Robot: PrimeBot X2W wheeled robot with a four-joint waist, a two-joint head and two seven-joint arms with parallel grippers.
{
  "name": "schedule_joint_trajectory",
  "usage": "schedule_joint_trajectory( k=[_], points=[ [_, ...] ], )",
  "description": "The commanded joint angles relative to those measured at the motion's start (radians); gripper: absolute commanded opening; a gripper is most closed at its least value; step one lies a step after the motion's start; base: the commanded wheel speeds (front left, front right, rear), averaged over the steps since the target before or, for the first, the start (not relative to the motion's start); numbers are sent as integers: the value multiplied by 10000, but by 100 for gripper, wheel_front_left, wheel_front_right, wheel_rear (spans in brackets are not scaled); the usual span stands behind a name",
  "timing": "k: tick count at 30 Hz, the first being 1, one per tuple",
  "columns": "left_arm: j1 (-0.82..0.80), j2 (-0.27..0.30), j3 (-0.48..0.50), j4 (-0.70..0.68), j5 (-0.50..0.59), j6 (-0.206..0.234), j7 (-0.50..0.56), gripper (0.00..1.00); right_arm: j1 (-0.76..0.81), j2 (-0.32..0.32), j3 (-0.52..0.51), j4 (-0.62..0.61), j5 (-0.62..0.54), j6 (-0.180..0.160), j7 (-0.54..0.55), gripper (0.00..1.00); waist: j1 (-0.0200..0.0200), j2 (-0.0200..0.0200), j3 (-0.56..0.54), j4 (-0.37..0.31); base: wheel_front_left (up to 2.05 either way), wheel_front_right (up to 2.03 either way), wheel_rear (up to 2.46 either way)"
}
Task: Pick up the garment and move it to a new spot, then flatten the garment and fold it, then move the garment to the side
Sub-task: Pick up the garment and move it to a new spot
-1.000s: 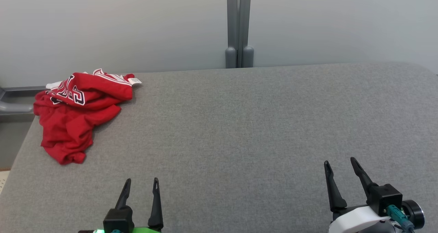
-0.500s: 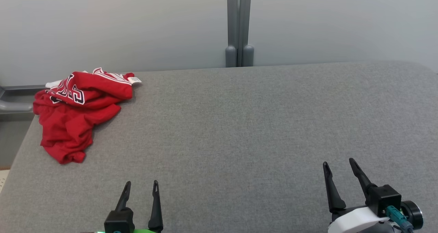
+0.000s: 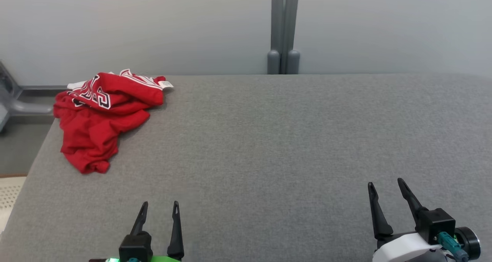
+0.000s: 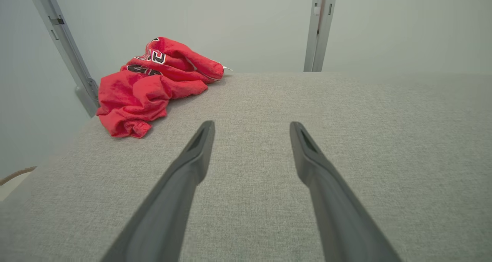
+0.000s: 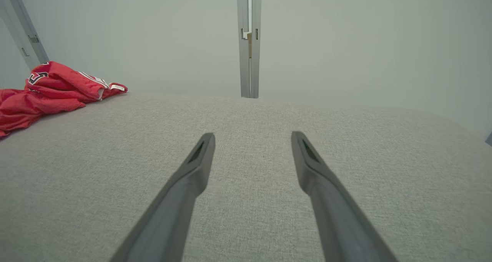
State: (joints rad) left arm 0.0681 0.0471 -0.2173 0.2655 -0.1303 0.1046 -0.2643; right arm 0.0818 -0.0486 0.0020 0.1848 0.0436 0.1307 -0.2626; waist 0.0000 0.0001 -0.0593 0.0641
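Garment (image 3: 103, 119) lies crumpled far-left (tag (image 5: 117, 87) plainest from right wrist), left gripper (image 3: 160, 203) and right gripper (image 3: 385, 182) jaws spread

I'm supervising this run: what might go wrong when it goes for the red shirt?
1. The garment sits bunched at the far left corner of the table; the left gripper might nudge it over the edge.
2. It is crumpled in layers, so a pinch may catch several folds and hamper flattening.
3. The right gripper, open, is far from it: a long reach.
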Motion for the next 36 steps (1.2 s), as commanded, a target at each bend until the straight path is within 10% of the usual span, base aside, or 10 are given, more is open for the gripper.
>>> schedule_joint_trajectory(
  k=[1, 17, 36],
  points=[
    [-136, 74, 71, -19, 70, -32, -4, 100, 123, -28, -61, -35, 51, 0, -35, 100, 0, -1, 20, 654, 0, 0, 0],
    [-2, 205, 846, -330, 168, -34, -1, 100, -445, -34, 212, -43, 342, 0, -34, 100, 0, -1, 166, 3964, 0, 0, 0],
    [203, 119, 1819, -756, -210, 107, 1, 100, -483, -38, 422, -53, 174, -1, -34, 100, 0, -1, 235, 4186, 0, 0, 0]
  ],
)
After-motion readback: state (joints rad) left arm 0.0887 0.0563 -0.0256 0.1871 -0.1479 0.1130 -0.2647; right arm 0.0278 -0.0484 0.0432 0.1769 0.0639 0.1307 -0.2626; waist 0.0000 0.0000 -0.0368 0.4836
